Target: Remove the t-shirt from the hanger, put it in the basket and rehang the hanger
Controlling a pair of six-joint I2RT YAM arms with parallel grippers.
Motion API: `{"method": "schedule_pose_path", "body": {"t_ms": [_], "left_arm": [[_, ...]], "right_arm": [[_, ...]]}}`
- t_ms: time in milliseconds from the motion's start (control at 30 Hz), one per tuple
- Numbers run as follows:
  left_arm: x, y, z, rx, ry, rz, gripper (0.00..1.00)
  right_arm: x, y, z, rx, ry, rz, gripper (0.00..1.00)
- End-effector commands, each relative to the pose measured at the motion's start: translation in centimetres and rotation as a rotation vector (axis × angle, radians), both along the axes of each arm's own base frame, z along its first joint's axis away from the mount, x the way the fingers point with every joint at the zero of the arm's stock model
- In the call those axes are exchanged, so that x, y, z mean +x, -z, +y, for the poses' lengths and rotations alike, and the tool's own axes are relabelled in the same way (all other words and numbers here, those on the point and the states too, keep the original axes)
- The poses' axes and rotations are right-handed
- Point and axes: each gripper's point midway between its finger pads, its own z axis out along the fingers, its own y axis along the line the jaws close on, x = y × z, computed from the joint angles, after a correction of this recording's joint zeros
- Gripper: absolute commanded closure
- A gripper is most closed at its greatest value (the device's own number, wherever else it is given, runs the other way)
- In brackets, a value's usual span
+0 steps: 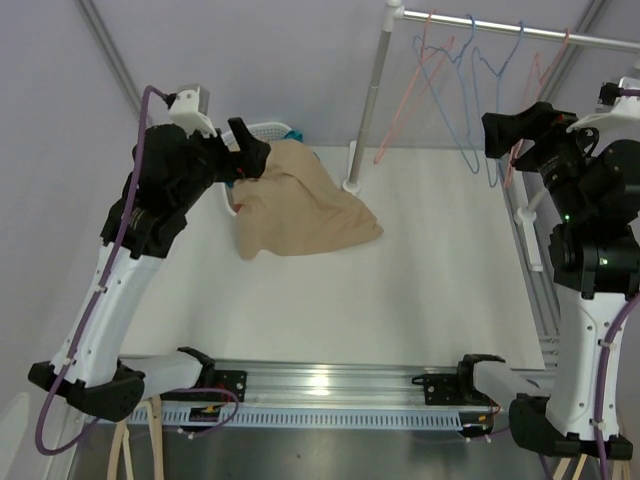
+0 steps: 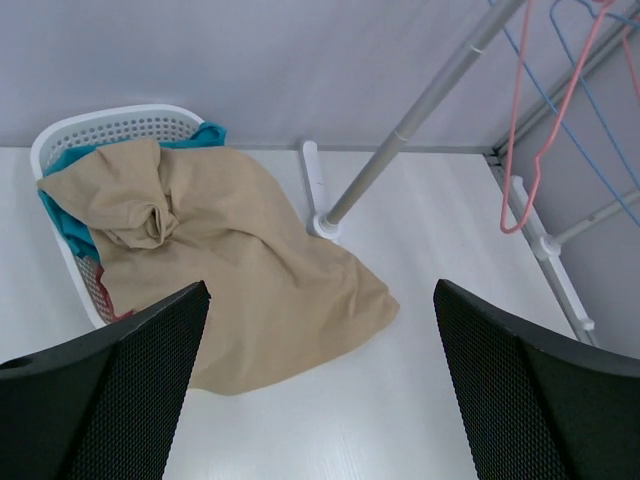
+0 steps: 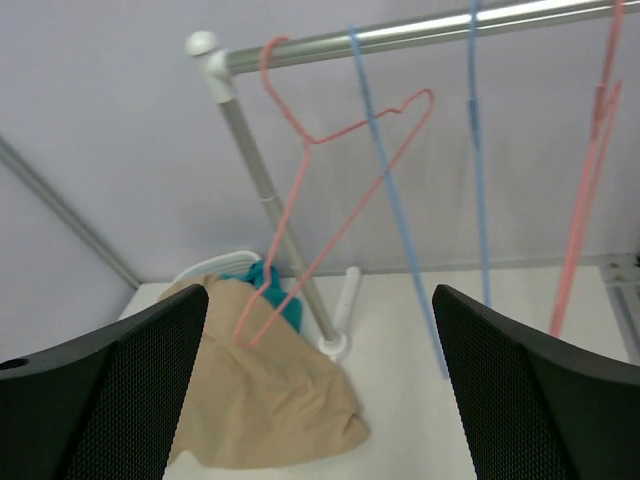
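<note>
I see the white table [image 1: 400, 280] taking up most of the top view, with both arm bases bolted at its near edge. The rack [image 1: 372, 100] comes next: its post stands at the far middle of the table and its rail runs off to the right.

My left arm reaches up to the far left corner. The left gripper [image 2: 320, 390] is spread wide and holds nothing; both black fingers frame the bottom of its wrist view with bare table and cloth between them. My right arm is raised at the far right, beside the rail. The right gripper [image 3: 320, 390] is also spread wide and empty, pointing toward the rack.

The shirt [image 1: 300, 215] is tan and off any hanger. It lies crumpled at the far left, its upper part bunched over the rim and into the basket [image 2: 110, 122], the rest spilling onto the table toward the post. Its edge ends just beside the post's foot; I cannot tell whether they touch.

The basket is white and perforated and sits in the far left corner under the left gripper.

Bare wire hangers hang from the rail: a pink one [image 3: 330, 140] nearest the post, two blue ones [image 3: 395, 220], then another pink at the right.

A teal cloth [image 2: 205, 133] shows in the basket under the shirt.
</note>
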Motion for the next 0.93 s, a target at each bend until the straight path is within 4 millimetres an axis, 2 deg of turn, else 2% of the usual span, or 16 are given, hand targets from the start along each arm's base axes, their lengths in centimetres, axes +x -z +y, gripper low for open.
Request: {"method": "schedule_pose_path", "body": {"t_ms": [0,33,67,133,167,200,233,333,400,433,500,600,700,833,900], "left_arm": [[-1.5,1.1,-0.4,0.014,0.013,0.014,0.01],[-2.1,0.8,-0.4,0.014,0.015,0.003,0.00],[-3.2,1.5,-0.3,0.021,0.027,0.002,0.01],[-4.4,1.6,0.0,0.014,0.033,-0.012,0.00],[-5.4,2.8,0.4,0.014,0.036,-0.004,0.00],[-6.0,3.0,0.6,0.007,0.037,-0.011,0.01],[-6.5,3.0,0.9,0.001,0.038,-0.020,0.00],[-8.2,5.6,1.6,0.000,0.043,-0.002,0.01],[-9.4,5.6,2.0,-0.018,0.052,-0.018,0.01],[-9.7,7.0,2.0,-0.007,0.058,0.007,0.00],[-10.4,7.8,2.2,-0.007,0.066,0.019,0.01],[-11.3,10.7,2.7,0.010,0.062,0.063,0.00],[-12.2,12.4,3.1,0.018,0.065,0.073,0.00],[-12.9,14.1,3.8,0.050,0.055,0.105,0.00],[-13.2,14.2,4.1,0.057,0.048,0.105,0.00]], "right_arm": [[-3.0,-0.1,3.2,0.015,-0.157,0.005,0.01],[-3.5,0.3,3.8,0.027,-0.191,0.015,0.01],[-4.1,0.9,4.7,0.027,-0.251,0.029,0.00],[-4.5,3.1,5.4,0.055,-0.291,0.079,0.01],[-4.6,4.0,5.7,0.064,-0.304,0.101,0.00],[-4.7,5.8,6.0,0.075,-0.323,0.143,0.00],[-4.7,6.7,6.1,0.085,-0.327,0.170,0.01],[-5.0,9.7,6.2,0.100,-0.324,0.248,0.00],[-5.4,10.8,6.2,0.087,-0.329,0.279,0.01],[-5.9,11.1,6.3,0.084,-0.337,0.280,0.00],[-6.3,12.4,6.6,0.087,-0.359,0.308,0.00],[-6.9,14.3,6.8,0.087,-0.375,0.346,0.00],[-7.4,16.1,7.3,0.071,-0.391,0.383,0.01],[-7.8,17.5,7.6,0.048,-0.393,0.397,0.00],[-7.9,17.8,7.5,0.048,-0.390,0.398,0.00]]}}
